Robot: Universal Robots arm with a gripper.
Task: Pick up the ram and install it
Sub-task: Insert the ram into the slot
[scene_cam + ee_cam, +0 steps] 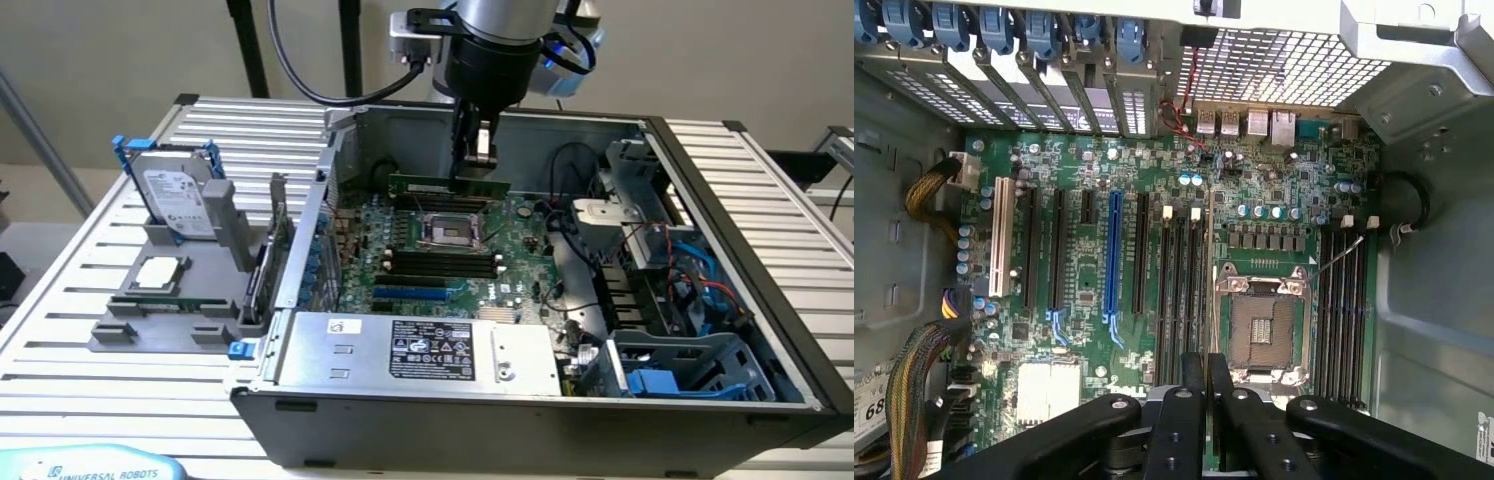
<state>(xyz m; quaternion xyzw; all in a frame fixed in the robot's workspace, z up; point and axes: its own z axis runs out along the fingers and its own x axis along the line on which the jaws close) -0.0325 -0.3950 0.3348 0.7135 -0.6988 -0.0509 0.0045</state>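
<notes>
I hold one long, thin green ram stick [434,187] in my narrowly closed end effector [478,165]. My arm points straight down over one green motherboard [527,250], near its far edge, inside one open grey computer case [534,430].

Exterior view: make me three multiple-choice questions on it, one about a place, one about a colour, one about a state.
1. Where is the hard drive?
A) upright on the grey stand outside the computer case, at the exterior view's left
B) inside that case
C) on the floor
2. What colour is the ram?
A) red
B) white
C) green
3. How do the fingers stand?
A) wide open, empty
B) shut on the ram
C) shut on a cable
Answers: A, it stands on the stand beside the case; C, the stick's board is green; B, they pinch the ram above the motherboard.
</notes>
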